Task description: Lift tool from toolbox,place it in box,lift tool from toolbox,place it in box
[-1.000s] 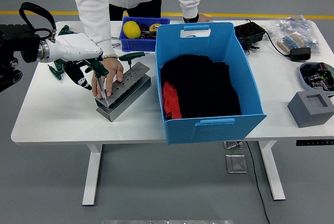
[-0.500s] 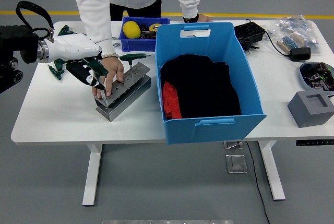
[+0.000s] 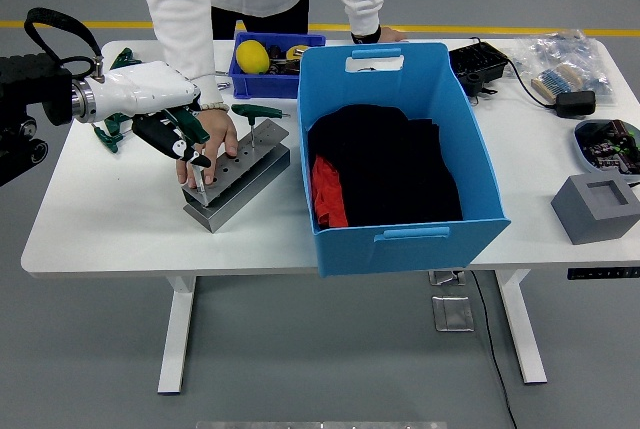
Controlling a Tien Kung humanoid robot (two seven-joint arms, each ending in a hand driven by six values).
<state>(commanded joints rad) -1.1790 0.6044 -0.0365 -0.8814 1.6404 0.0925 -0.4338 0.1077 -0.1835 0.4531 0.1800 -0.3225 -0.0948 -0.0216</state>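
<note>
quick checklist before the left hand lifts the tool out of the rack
1. Left hand closed on a green-handled tool: cannot tell, view too small.
2. Person's hand off the metal rack: not ok, it rests on it beside the robot's fingers.
3. Second T-handle tool upright in the rack: ok.
4. Blue box open, right of the rack: ok.
5. Room in the box: ok, dark cloth lies low.

Left hand [image 3: 172, 127], at a green-handled T-wrench [image 3: 195, 149], has shifted slightly up and toward the right over the grey tool rack [image 3: 240, 174]. The wrench shaft now stands higher, its tip near the rack's front holes. The person's hand [image 3: 212, 139] has stayed pressed on the rack.
</note>
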